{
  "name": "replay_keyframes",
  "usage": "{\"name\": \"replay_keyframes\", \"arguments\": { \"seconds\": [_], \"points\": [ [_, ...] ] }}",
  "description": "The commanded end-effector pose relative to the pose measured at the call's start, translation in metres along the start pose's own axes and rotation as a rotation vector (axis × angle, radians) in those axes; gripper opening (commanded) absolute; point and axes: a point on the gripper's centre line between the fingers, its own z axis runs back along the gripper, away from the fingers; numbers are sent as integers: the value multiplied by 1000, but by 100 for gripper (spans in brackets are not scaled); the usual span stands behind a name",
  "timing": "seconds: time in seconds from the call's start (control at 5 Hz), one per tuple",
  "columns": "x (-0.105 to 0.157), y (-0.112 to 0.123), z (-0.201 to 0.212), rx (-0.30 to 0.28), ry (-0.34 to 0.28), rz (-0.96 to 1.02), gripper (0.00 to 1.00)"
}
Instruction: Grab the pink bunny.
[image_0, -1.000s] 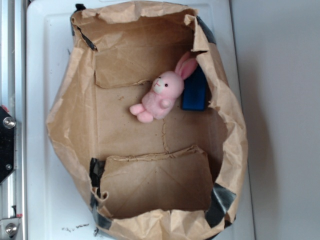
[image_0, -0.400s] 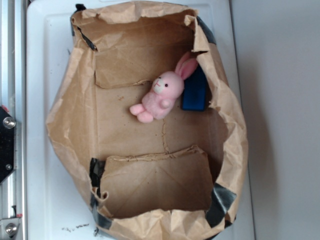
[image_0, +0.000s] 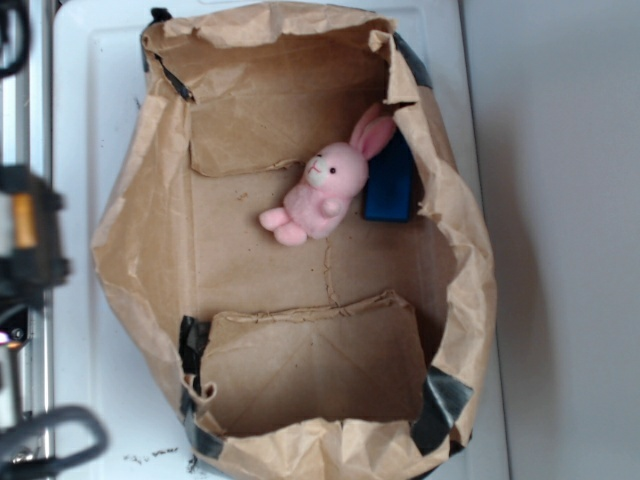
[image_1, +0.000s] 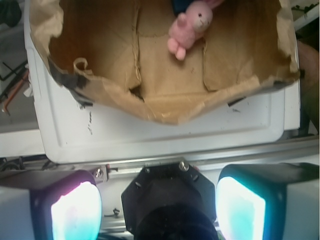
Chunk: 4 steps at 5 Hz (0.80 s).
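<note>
The pink bunny (image_0: 322, 190) lies tilted on the floor of an open brown paper bag (image_0: 130, 230), leaning against a blue block (image_0: 390, 180) at the bag's right wall. In the wrist view the bunny (image_1: 190, 27) is far off at the top, inside the bag (image_1: 165, 112). My gripper (image_1: 159, 210) is open and empty, its two pale pads wide apart, well outside the bag. In the exterior view the gripper (image_0: 28, 235) is a dark blur at the left edge, far left of the bunny.
The bag stands on a white tray (image_0: 75, 150), which also shows in the wrist view (image_1: 150, 140). A metal rail (image_0: 20, 110) runs along the left. A black octagonal mount (image_1: 167, 195) sits between my fingers. The bag's crumpled walls stand up all round the bunny.
My arm has come into the exterior view at the left edge, blurred by motion. The bunny, the block and the bag have not moved.
</note>
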Motion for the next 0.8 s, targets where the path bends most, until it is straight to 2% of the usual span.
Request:
{"name": "replay_keyframes", "arguments": {
  "seconds": [0.0,0.2,0.6],
  "points": [
    [34,11,4,-36,-51,49,100],
    [46,12,-1,-60,-66,50,100],
    [68,9,-14,-51,-94,75,100]
  ]
}}
